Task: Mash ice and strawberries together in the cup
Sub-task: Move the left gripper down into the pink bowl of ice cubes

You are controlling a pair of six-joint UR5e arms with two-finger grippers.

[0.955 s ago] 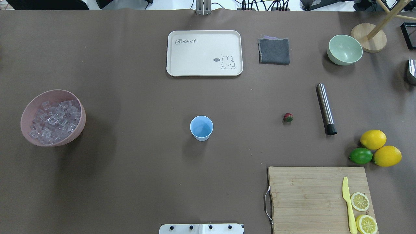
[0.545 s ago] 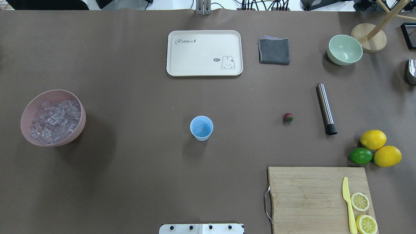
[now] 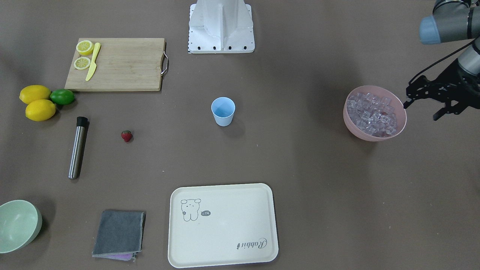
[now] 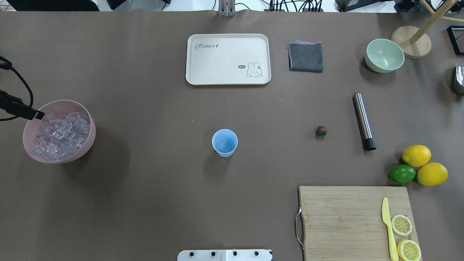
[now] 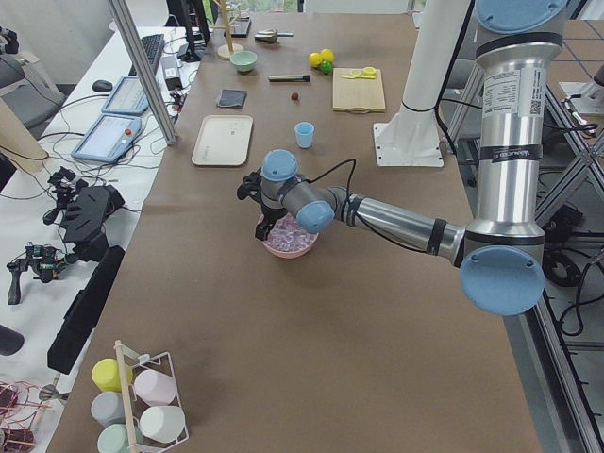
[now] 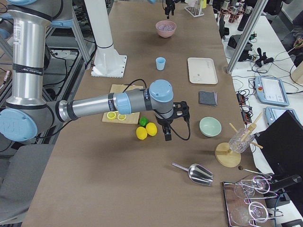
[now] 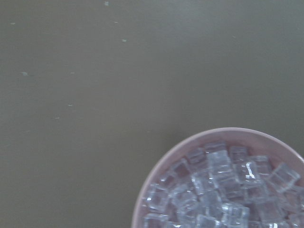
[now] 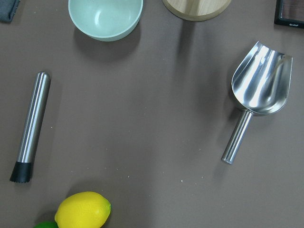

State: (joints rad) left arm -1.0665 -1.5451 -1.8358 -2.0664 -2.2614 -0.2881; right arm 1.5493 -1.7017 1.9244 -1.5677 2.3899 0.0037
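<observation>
Brown table cover (image 4: 145, 203), cluttered desk (image 5: 26, 225) alongside; left pincer (image 3: 420, 111) spread apart by pink bowl (image 3: 375, 135); right pincer (image 6: 167, 135) state unclear.

On the brown bench (image 8: 142, 109) a steel muddler (image 8: 31, 126) with a black tip lies at the left. A metal scoop (image 8: 259, 90) lies at the right. A pale green bowl (image 8: 105, 34) sits at the top edge, and a lemon (image 8: 83, 210) at the bottom.

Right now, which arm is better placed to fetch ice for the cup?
Left. The left end effector hangs open at the rim of the pink bowl, beside the ice; the right end effector is far off, by the lemons.
</observation>
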